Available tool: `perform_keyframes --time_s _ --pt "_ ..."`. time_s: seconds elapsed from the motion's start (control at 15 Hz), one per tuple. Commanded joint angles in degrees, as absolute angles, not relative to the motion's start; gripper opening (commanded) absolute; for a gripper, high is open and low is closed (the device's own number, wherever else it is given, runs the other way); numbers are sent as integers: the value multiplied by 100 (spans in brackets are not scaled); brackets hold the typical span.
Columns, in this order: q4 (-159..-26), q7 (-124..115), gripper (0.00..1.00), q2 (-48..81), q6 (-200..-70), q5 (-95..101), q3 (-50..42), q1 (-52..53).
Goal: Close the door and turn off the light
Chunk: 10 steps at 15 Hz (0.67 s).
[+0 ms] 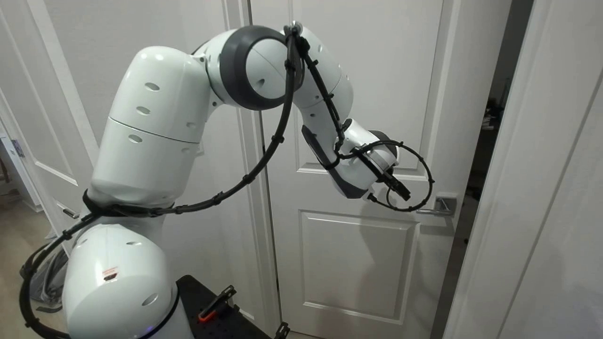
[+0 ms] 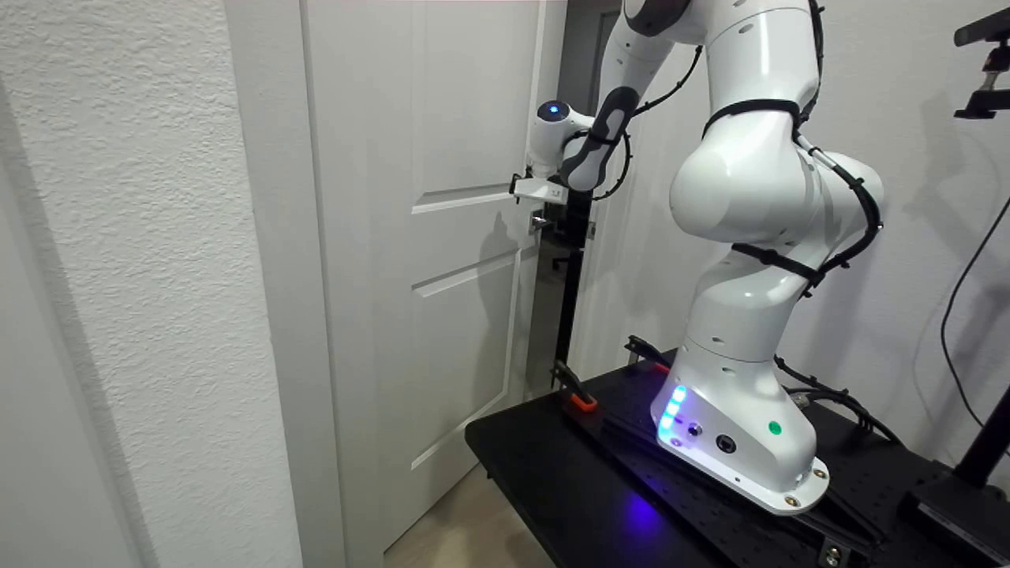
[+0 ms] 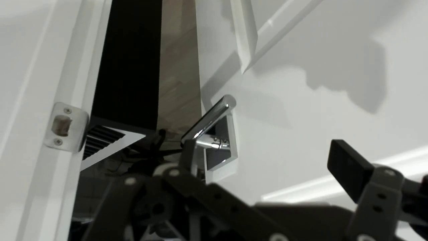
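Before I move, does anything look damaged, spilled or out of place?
Nothing stands out: no visible spill or damage. The door is ajar, with a dark gap at the frame, but that simply fits the unfinished job.

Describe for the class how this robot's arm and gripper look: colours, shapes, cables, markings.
The arm is glossy white and rounded, with dark grey bands. A black cable, held by black ties, runs along it. A small reddish label sits low down; the base carries a green dot and glowing blue strip. The gripper is dark, with jointed fingers ending in blocky pads.
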<state>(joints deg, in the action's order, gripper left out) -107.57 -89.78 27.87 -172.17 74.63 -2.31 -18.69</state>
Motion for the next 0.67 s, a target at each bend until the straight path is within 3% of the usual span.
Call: perform_keyframes --time_s 0.0,0.6 --pt "-10109 -9680 100 3122 -16861 7594 -466 -1657" --pt "-9006 -9959 100 4340 -16701 7372 -600 -1778"
